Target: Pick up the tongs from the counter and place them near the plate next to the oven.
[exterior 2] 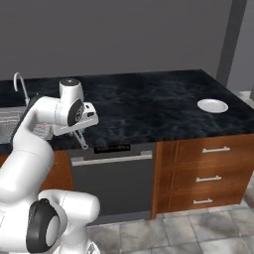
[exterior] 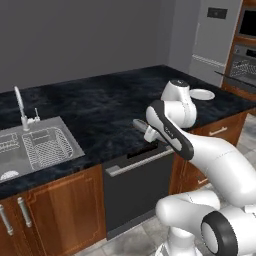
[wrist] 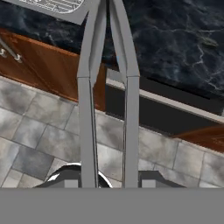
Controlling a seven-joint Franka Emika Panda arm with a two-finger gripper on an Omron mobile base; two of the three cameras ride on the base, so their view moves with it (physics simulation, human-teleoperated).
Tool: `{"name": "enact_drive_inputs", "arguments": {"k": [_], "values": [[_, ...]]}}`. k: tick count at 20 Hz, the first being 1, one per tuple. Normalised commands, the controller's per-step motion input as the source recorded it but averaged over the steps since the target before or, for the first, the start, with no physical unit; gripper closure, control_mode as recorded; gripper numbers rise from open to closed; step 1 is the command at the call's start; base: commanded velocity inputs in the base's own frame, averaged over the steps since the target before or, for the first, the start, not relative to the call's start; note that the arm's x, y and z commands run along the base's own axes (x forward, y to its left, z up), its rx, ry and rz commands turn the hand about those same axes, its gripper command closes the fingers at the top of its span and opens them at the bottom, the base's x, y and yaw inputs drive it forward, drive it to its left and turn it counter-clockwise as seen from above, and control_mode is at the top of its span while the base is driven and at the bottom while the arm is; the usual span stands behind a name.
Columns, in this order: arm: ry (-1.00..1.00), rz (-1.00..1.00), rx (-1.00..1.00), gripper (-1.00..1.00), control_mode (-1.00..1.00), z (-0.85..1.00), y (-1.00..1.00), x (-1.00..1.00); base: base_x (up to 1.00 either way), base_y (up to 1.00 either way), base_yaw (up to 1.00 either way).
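at left of the right base view, the gripper is closed on the tongs, lifted over the table edge. carry them level toward the plate at right, then lower slowly beside it.

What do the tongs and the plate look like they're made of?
Tongs: probably metal with a matte finish, going by the flat, even grey of their slim straight arms. Plate: looks like glazed ceramic, plain white and smooth, though plastic can't be ruled out.
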Motion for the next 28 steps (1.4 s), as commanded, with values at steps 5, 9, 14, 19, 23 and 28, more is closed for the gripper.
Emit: {"name": "enact_drive_inputs", "arguments": {"k": [5, 9, 14, 19, 23, 28], "values": [[0.00, 0.00, 0.00, 1.00, 1.00, 0.00, 0.00, 0.00, 0.64, -0.52, 0.00], [0.00, 0.00, 0.00, 1.00, 1.00, 0.00, 0.00, 0.00, 0.71, -0.52, 0.00], [0.00, 0.00, 0.00, 1.00, 1.00, 0.00, 0.00, 0.00, 0.73, -0.51, 0.00], [0.00, 0.00, 0.00, 1.00, 1.00, 0.00, 0.00, 0.00, 0.72, -0.49, 0.00], [0.00, 0.00, 0.00, 1.00, 1.00, 0.00, 0.00, 0.00, 0.67, -0.52, 0.00], [0.00, 0.00, 0.00, 1.00, 1.00, 0.00, 0.00, 0.00, 0.63, -0.52, 0.00]]}}
